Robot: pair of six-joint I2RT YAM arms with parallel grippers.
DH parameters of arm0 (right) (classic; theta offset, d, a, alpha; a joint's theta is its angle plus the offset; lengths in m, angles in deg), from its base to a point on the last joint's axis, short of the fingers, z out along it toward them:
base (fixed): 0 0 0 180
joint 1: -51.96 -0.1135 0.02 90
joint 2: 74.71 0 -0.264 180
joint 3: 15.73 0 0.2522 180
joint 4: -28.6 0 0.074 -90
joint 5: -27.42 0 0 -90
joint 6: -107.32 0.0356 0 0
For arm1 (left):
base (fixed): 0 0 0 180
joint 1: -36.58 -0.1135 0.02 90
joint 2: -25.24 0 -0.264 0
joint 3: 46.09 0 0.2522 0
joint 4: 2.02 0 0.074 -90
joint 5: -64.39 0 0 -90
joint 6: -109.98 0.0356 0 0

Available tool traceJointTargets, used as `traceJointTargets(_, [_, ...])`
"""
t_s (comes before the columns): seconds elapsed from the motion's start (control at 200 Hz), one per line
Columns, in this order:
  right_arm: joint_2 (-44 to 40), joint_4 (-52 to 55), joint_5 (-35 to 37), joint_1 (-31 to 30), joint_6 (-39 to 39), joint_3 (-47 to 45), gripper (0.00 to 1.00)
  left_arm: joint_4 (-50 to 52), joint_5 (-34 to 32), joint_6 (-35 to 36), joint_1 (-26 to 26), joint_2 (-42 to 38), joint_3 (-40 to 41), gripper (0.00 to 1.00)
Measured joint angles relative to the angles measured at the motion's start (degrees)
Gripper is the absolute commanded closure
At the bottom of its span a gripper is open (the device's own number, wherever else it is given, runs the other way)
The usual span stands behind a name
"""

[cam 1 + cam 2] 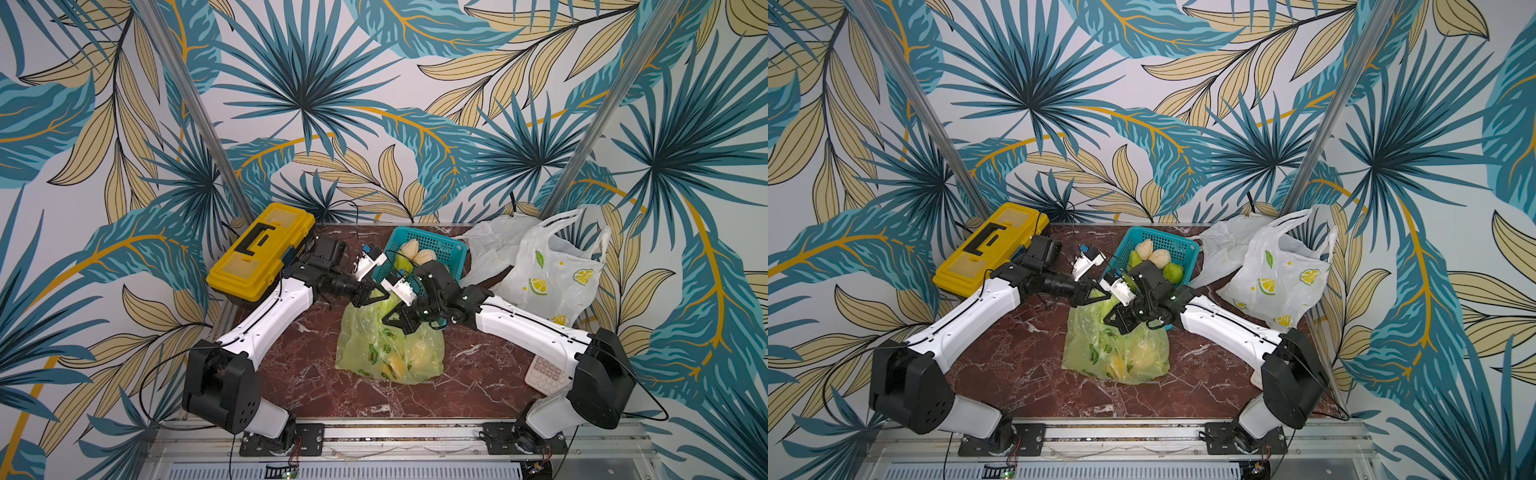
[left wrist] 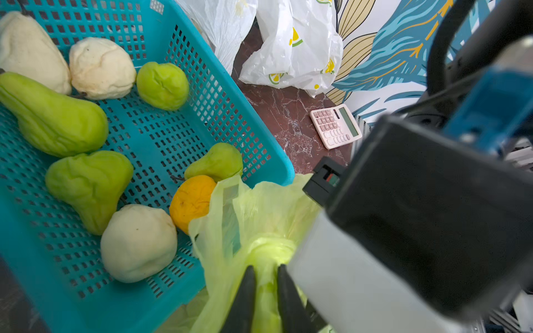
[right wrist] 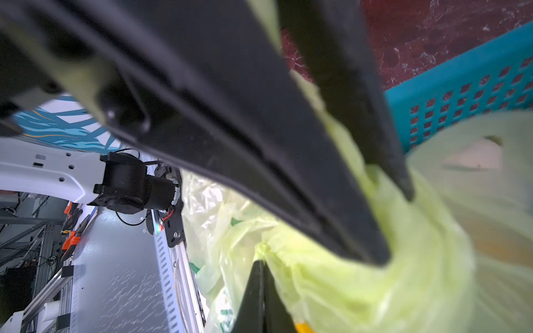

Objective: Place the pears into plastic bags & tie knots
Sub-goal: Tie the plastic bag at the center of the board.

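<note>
The lime-green plastic bag lies mid-table with pears showing through it. Its top is gathered just in front of the teal basket. My left gripper is shut on a twisted strand of that bag. Just below it, my right gripper is shut with the bag's plastic pinched at its tips. Several green, cream and orange pears lie in the basket. The lemon-print bag and a plain white bag sit at the back right.
A yellow toolbox stands at the back left beside my left arm. A pink calculator lies by the right arm's elbow. The two arms meet closely over the bag, with the basket right behind them.
</note>
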Motion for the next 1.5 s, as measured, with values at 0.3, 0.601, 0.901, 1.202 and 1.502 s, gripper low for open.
traceJointTargets(0.3, [-7.9,10.3,6.3,1.1,-3.1,5.0,0.26,-9.1,-1.8,-1.5,0.0,-9.6,7.9,1.0])
traceJointTargets(0.601, [3.9,21.6,14.0,1.0,-10.1,18.1,0.31,-13.0,-0.7,-2.8,1.0,-10.2,8.3,1.0])
traceJointTargets(0.901, [5.2,19.3,13.6,0.9,-7.0,17.4,0.86,-14.2,0.3,-4.3,1.6,-10.3,8.5,0.81])
traceJointTargets(1.202, [2.9,0.6,14.8,0.5,2.3,4.4,1.0,-14.5,7.0,-11.6,-3.5,-14.4,14.6,0.54])
traceJointTargets(1.502, [-1.7,-34.1,17.5,-3.5,10.0,-4.5,1.0,-14.4,11.1,-17.0,-0.3,-23.3,16.9,0.49])
